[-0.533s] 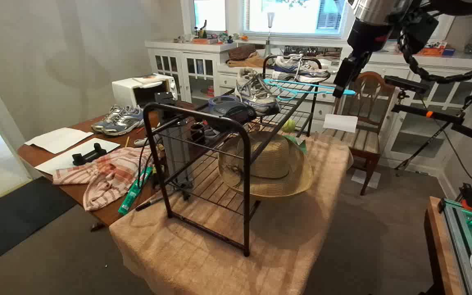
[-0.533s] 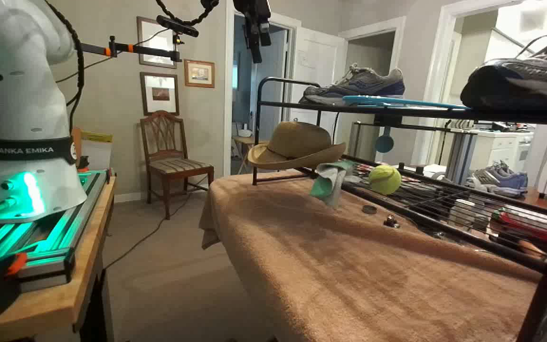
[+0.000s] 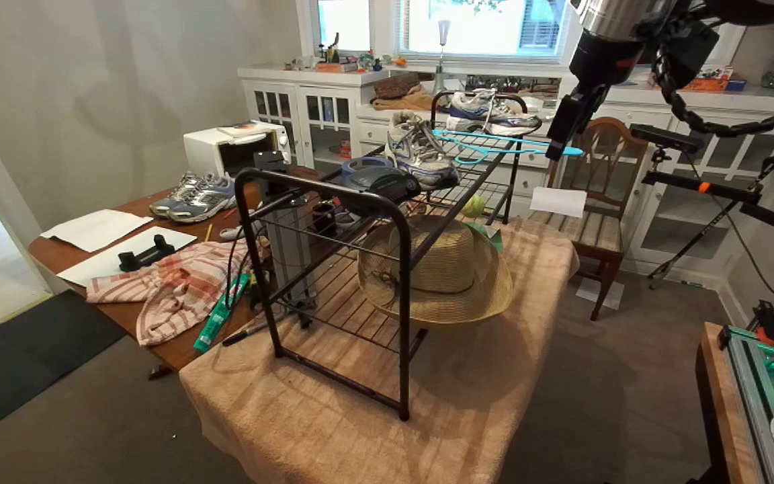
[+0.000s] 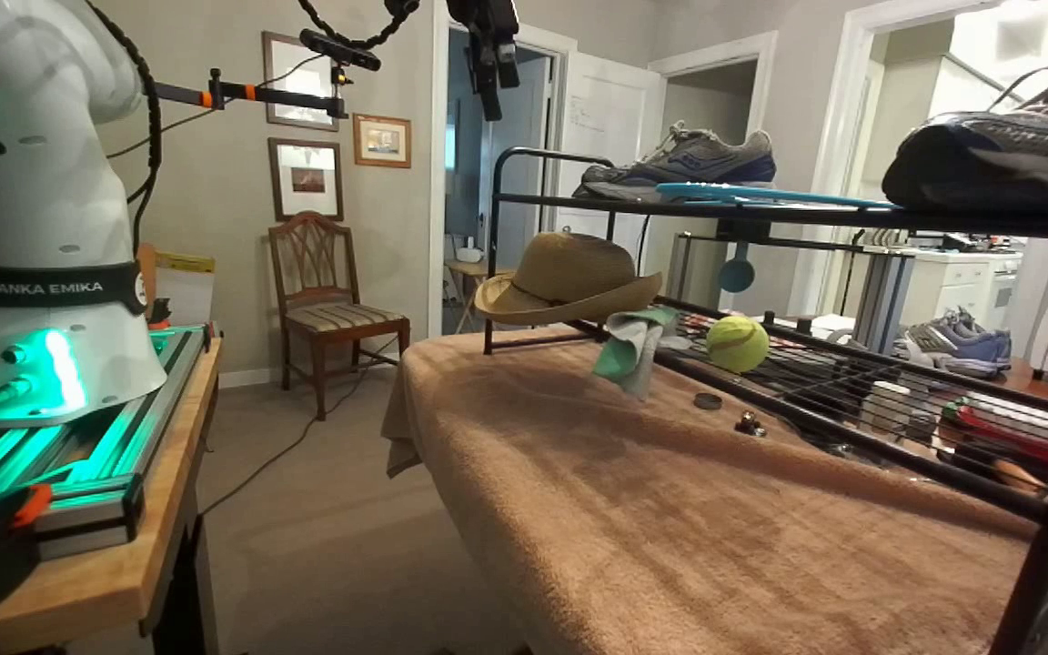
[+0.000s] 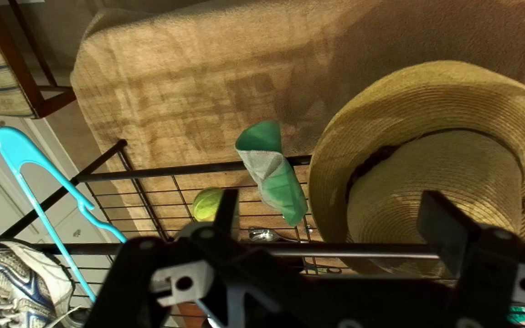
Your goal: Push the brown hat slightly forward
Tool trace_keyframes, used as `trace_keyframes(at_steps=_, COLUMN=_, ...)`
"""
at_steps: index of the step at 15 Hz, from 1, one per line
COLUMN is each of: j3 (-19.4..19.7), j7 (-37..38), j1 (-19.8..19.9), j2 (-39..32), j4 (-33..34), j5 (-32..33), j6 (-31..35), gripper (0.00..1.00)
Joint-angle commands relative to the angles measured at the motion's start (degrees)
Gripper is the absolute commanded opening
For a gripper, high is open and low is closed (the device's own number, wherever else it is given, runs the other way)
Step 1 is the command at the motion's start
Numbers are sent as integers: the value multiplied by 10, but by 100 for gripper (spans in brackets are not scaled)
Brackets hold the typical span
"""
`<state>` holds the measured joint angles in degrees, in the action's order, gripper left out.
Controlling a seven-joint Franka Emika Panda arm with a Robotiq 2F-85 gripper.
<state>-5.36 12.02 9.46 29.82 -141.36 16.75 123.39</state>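
The brown hat (image 3: 451, 269) is wide-brimmed straw with a domed crown and a dark band. It also shows in an exterior view (image 4: 569, 268) and in the wrist view (image 5: 426, 173). It sits crown up on the lower shelf of the black wire rack, its brim sticking out over the towel-covered table. My gripper (image 5: 331, 200) is open and empty, its two fingers wide apart. It hangs above the rack's height, apart from the hat, as both exterior views (image 3: 558, 144) (image 4: 492, 95) show. In the wrist view one finger overlaps the hat's crown. Part of the hat is hidden behind the rack's bars.
The black rack (image 3: 404, 336) carries shoes (image 3: 420, 151) and a blue hanger (image 3: 514, 144) on top. A green-grey cloth (image 5: 271, 175) lies beside the hat, and a tennis ball (image 4: 738, 344) lies on the lower shelf. A tan towel (image 4: 624, 482) covers the table.
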Motion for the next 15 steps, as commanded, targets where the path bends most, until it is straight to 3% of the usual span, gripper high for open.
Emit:
trace_keyframes(at_steps=1, j3=9, j7=4, j1=-11, j2=-1, j4=1, j5=6, j6=-2, gripper=100)
trace_keyframes(at_steps=12, j3=4, j7=16, j1=-5, j2=-13, j4=7, j5=11, j6=-15, gripper=100)
trace_keyframes(at_steps=15, j3=7, j7=26, j1=-7, j2=-33, j4=-8, j5=10, j6=38, gripper=100)
